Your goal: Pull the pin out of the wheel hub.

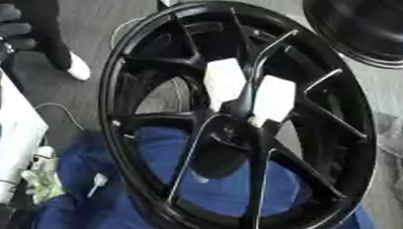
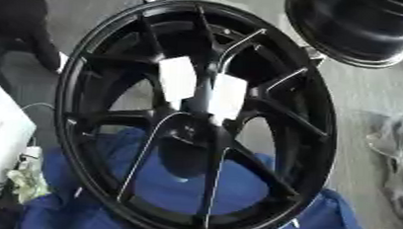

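Left eye view fills with a black wheel hub (image 1: 239,123) standing tilted on blue cloth (image 1: 227,187), two white tags (image 1: 273,99) stuck near its centre. No pin can be made out. Neither robot hand shows, so its fingers cannot be judged. A second black rim (image 2: 357,26) lies beyond.

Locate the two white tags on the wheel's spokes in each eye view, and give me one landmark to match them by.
Left eye view: the white tags sit side by side just above the picture's centre, near the hub.
Right eye view: the same pair lies left of centre, slightly higher.
Shared landmark: the blue cloth showing through the lower spokes of the black wheel.
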